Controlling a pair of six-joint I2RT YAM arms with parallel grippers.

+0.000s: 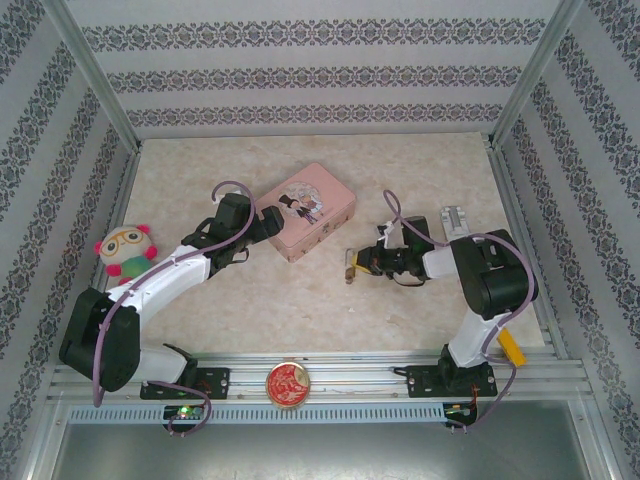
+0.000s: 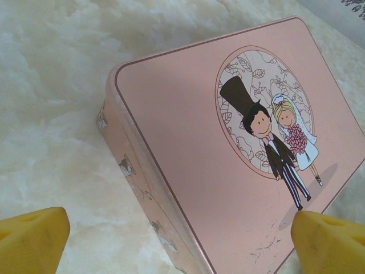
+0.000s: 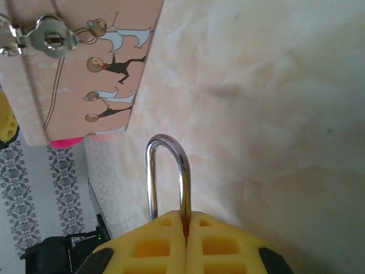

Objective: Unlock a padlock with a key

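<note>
At 6 o'clock the red-gold disc point(image 1: 287, 385) sits on the near rail, and beyond it I have a bare table point(image 1: 300, 315) up to both arms. My right gripper point(image 1: 357, 264) is clamped tight on the padlock point(image 3: 183, 177), just toward 4 o'clock of the table's middle, with the shackle sticking out. It is apart from the pink tin point(image 1: 308, 210), which lies at its 11 o'clock. My left gripper point(image 1: 262, 226) gapes wide at the tin's 9 o'clock edge, with one fingertip point(image 2: 34, 240) over bare table. There is free surface at 12 o'clock beyond the tin.
</note>
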